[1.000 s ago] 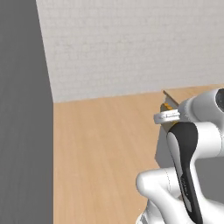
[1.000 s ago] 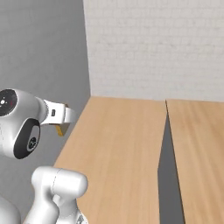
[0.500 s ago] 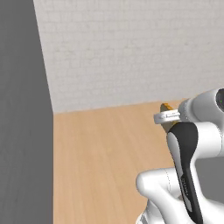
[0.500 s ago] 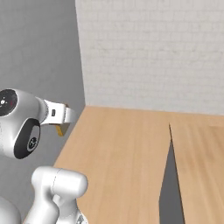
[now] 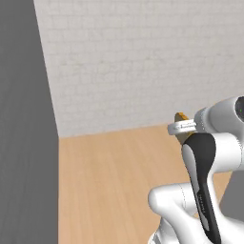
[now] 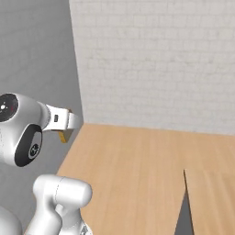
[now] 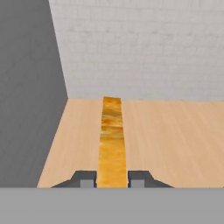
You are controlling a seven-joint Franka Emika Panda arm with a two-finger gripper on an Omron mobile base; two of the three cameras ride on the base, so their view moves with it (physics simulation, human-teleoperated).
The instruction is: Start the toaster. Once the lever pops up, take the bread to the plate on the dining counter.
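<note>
Above the light-wood floor [image 7: 175,131], the arm holds level, its pincer [image 7: 112,178] pinching the bread [image 7: 112,140] edge-on toward the white brick wall [image 7: 144,48].

Base views flank the arm; hand view faces the brick wall [image 7: 144,48] (shared).

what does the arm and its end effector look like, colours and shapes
The arm is glossy white with rounded, bulbous links and dark black panels and joint caps; one round cap in the right base view bears a small red mark. A white ring-shaped flange sits at the wrist. The end effector ends in two small, dark grey, blocky finger tips. No cables show.
</note>
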